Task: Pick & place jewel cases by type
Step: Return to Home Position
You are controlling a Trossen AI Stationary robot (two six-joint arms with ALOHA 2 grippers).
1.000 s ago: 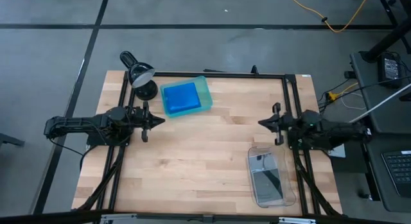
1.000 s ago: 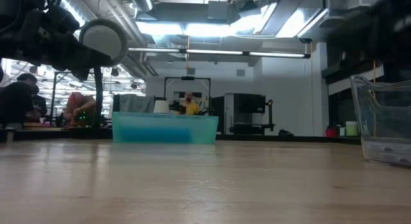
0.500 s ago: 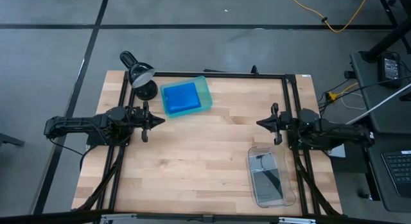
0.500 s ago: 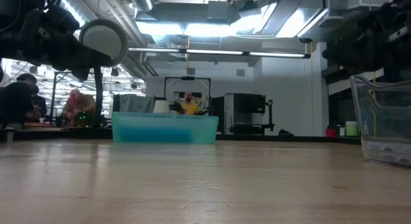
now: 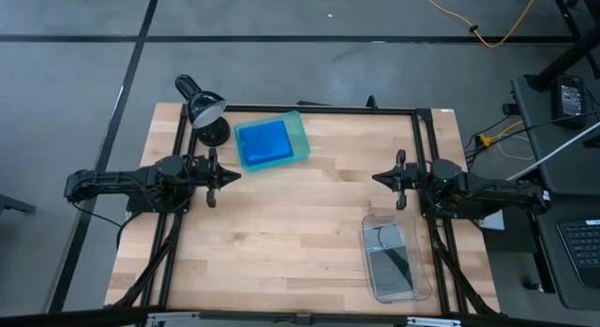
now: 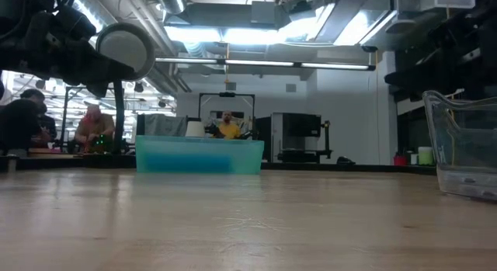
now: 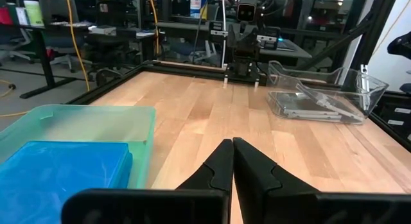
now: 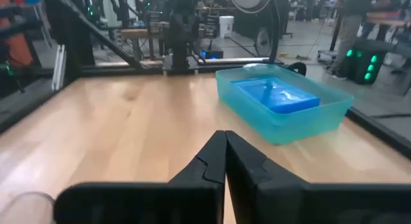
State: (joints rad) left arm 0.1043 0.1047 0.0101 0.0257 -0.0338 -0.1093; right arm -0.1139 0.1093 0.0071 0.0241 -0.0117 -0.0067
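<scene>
Lying nearest, the grey-clear jewel cases (image 5: pixel 388 260) rest inside the clear tray (image 5: pixel 427 271). Farther back, the left gripper (image 5: pixel 234 175) and right gripper (image 5: pixel 378 178) hover over opposite sides of the table (image 5: pixel 300 224), jaws clenched, empty. Beyond, the blue jewel cases (image 5: pixel 263 143) lie in the green tray (image 5: pixel 302 138).

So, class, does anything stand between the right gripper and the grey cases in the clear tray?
Nothing visible does. Between the shut right gripper and the grey cases lie only bare table and the clear tray's own wall. The left gripper waits shut near the green tray.
</scene>
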